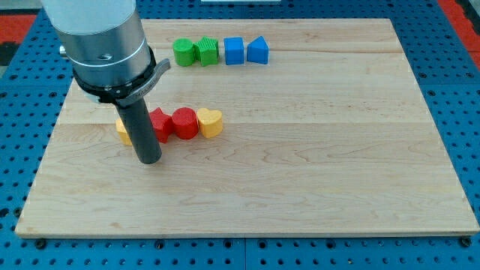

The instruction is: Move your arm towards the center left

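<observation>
Camera view shows you my tip point(151, 159), the bare lower end of a straight dark rod holding nothing, on the pale wooden board point(315, 172) at centre left. It stands just below a row: yellow block point(123, 131) partly hidden, red block point(160, 123), red cylinder point(185, 123), yellow heart point(211, 121). Near the view's top sit a green cylinder point(183, 52), green block point(206, 52), blue cube point(234, 51) and blue block point(258, 50).

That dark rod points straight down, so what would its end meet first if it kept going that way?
My tip already looks to rest on the wooden board, so it would meet only that. It sits just below the row's red block, though depth is hard to judge.
</observation>
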